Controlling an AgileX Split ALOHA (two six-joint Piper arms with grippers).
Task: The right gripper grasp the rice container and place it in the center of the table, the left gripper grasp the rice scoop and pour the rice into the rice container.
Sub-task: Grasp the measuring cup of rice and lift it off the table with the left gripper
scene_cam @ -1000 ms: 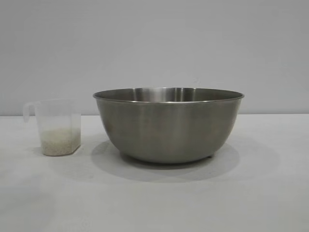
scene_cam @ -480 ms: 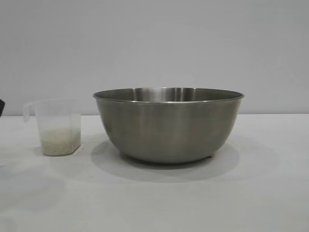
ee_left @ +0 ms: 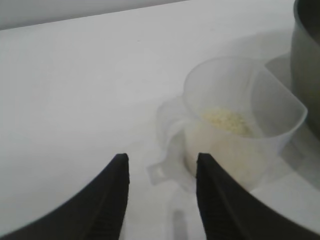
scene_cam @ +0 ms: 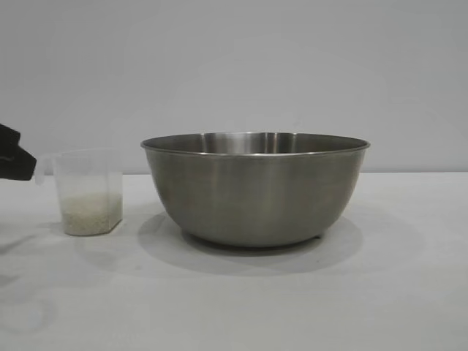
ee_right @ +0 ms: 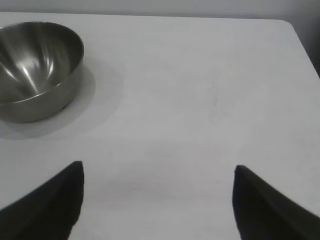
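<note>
The left gripper (ee_left: 160, 172) is hovering low over the white table (scene_cam: 234, 307), its two black fingers standing partly open with nothing between them. Just beyond its fingertips, the loop handle of the clear plastic scoop (ee_left: 240, 125) is lying in line with the gap, not yet enclosed. In the exterior view the gripper's black tip (scene_cam: 14, 153) is showing at the left edge of the table, right beside the scoop's handle.

The scoop (scene_cam: 88, 191) is standing upright near the table's left edge, with a low heap of white rice (scene_cam: 91, 216) resting in its bottom. Just beside it, apart from it, the large steel bowl (scene_cam: 254, 186) is sitting upright around the middle of the table.

The right gripper (ee_right: 157, 200) is hanging over bare tabletop towards the right side, its fingers spread wide and holding nothing. From its wrist camera the bowl (ee_right: 35, 70) is lying well apart from it, nearer the far edge.
</note>
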